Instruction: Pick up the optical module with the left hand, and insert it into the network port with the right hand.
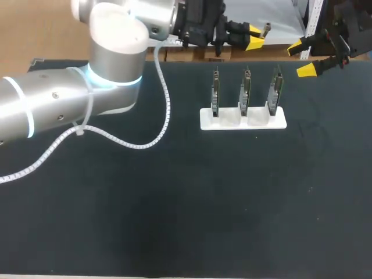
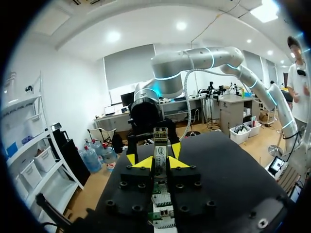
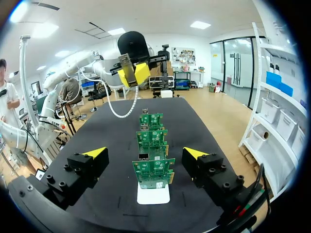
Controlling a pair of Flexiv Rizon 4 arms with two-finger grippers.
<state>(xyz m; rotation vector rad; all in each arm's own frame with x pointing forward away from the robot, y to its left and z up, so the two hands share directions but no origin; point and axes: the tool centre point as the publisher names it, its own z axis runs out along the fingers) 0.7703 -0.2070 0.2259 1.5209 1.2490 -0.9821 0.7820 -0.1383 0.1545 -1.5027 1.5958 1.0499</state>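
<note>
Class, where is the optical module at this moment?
Head view: the optical module sits clamped in the left pincer at the table's far edge, behind the white stand of circuit boards.

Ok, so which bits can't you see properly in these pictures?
- Head view: the three boards stand edge-on and tiny, so no port shows on them.
- Left wrist view: the back end of the optical module is hidden between the black fingers of the left pincer.
- Head view: the body of the right pincer is dark and partly cut off by the picture's edge.
</note>
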